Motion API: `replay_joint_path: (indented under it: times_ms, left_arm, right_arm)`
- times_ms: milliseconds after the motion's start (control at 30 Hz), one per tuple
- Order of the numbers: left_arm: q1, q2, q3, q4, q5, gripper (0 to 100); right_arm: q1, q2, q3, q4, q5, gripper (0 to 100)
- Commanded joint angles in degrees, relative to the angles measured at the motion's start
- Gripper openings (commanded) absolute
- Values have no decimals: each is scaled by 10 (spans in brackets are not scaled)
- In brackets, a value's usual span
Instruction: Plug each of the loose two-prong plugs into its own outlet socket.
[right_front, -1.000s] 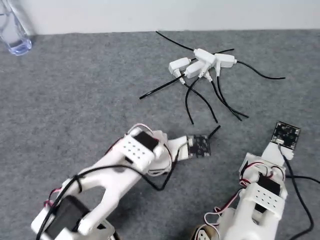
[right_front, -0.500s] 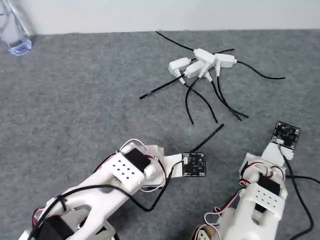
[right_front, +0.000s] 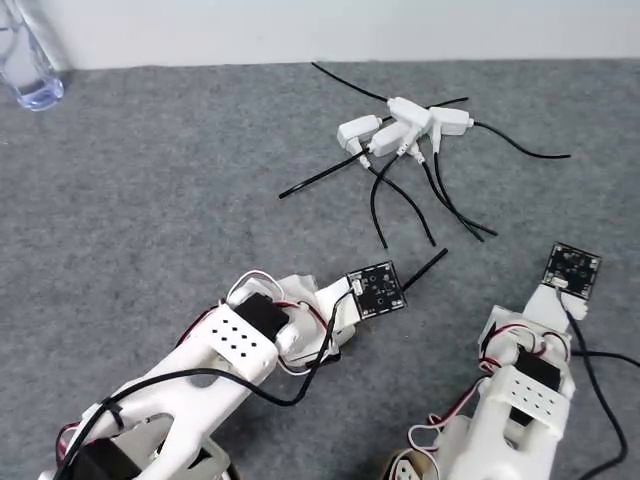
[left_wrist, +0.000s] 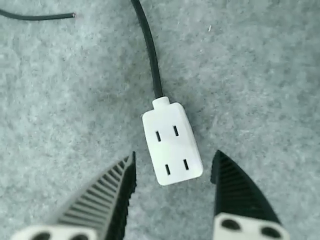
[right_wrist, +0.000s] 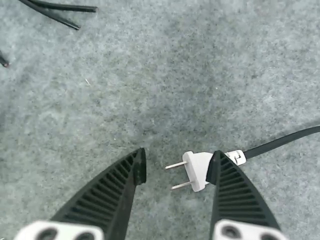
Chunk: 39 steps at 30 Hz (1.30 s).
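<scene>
Lower centre overhead, the left gripper (left_wrist: 175, 159) is hanging open astride a white plastic 2-outlet socket block (left_wrist: 172, 145), probably to steady it. Lower right, the right gripper (right_wrist: 179, 152) is gaping around a white 2-prong plug (right_wrist: 197, 171).

1. White outlet socket (left_wrist: 172, 145): flat on grey surface (left_wrist: 260, 75), 2 slot pairs facing up, blk cord (left_wrist: 149, 50) at one end.
2. White two-prong plug (right_wrist: 196, 171): loose, lying flat, prongs bare.
3. Cluster of joined white plugs (right_front: 400, 128): far side of surface.
</scene>
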Motion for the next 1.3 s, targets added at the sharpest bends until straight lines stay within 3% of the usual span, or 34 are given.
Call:
replay_joint_path:
  times_ms: [0,233,433,833,933,1133,1267]
  left_arm:
    - [-2,-18,4,-2,8,233]
    - [-5,-11,38,-27,9,233]
    - [-4,92,-1,-75,40,233]
    - [-4,233,-144,28,33,231]
    - [-4,255,-160,61,-8,202]
    - [-5,276,-184,73,-37,21]
    - [-18,267,-202,95,-130,13]
  right_arm:
    - [-7,-3,-4,-10,8,193]
    - [-7,-3,-4,-10,8,193]
    - [-7,-3,-4,-10,8,193]
    - [-7,-3,-4,-10,8,193]
    - [-7,-3,-4,-10,8,193]
    - [-7,-3,-4,-10,8,193]
    - [-7,-3,-4,-10,8,193]
